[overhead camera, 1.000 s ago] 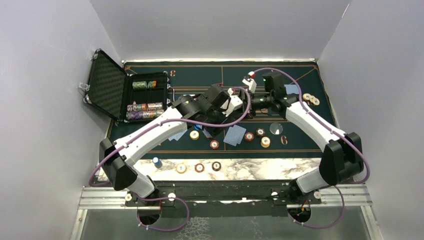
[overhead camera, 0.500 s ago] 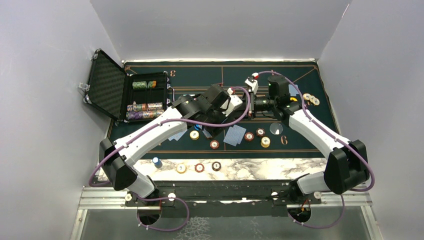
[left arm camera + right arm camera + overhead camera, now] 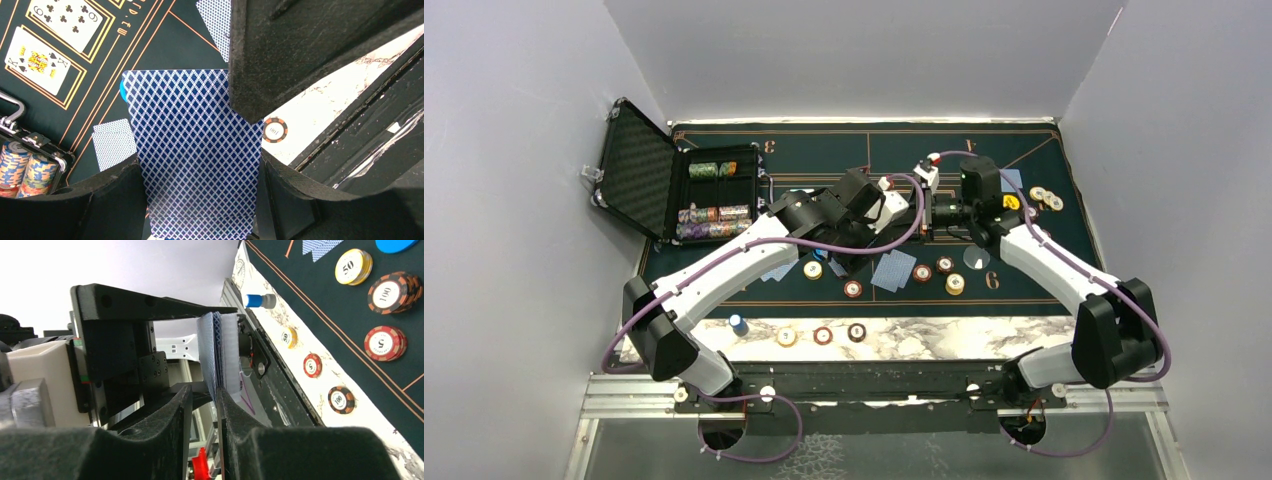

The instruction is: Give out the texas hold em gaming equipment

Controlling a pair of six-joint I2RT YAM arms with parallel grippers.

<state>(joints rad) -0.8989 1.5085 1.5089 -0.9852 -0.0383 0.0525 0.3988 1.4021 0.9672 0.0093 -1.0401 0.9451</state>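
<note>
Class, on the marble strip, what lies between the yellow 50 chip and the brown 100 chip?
A red-and-white chip, shown in the right wrist view.

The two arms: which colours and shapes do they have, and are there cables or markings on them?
Both the left arm and the right arm have rounded white links between bulky black joints. A thin purple cable runs along each. Each wrist carries a white box. The fingers are black and grainy. No markings show.

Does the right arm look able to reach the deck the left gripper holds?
Probably yes: the right gripper sits at the edge of the deck of cards held by the left gripper, nothing between them.
</note>
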